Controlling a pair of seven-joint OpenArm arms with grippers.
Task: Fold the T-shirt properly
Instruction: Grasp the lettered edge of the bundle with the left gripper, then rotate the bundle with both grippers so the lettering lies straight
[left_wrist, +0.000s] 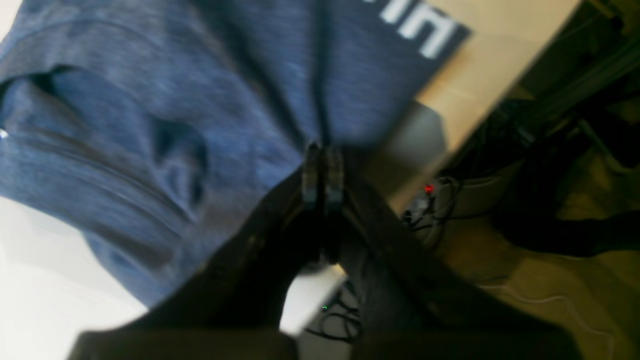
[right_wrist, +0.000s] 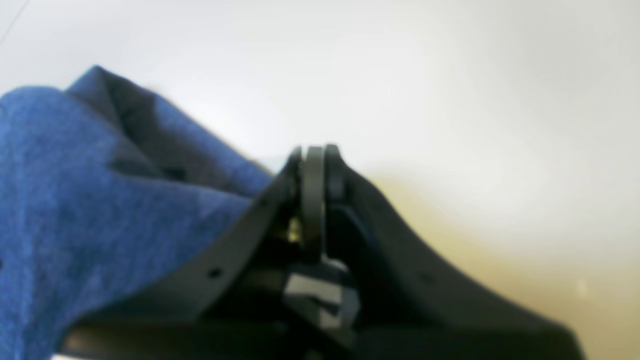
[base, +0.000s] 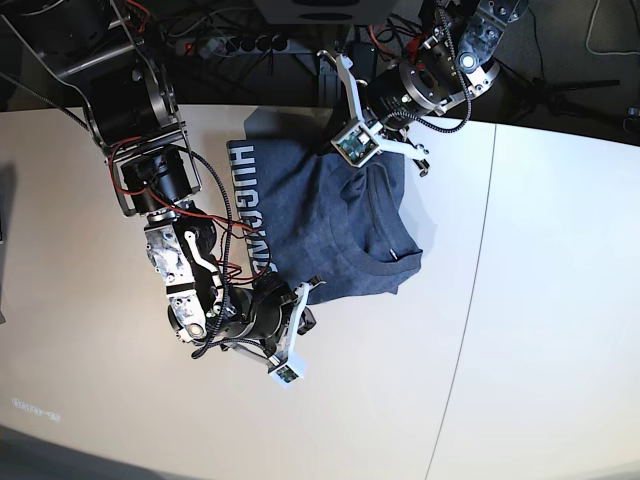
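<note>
Black jaws of the left gripper (left_wrist: 322, 150) were pressed together on the heathered blue-grey cotton T-shirt's (base: 330, 215) far edge; right gripper (base: 312, 292) jaws likewise pinched its near edge. Shirt lay partly folded mid-table, collar toward the right seam, white lettering running near-to-far. Pale beige tabletop (base: 520, 330); cables behind.

Heathered blue-grey T-shirt (base: 330, 215) – white block lettering (base: 248, 205), cream table (base: 520, 300), black grippers

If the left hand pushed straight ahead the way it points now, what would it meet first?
Only the T-shirt: the left hand is shut on its cloth, with the table probably just beyond, though depth is unclear.
</note>
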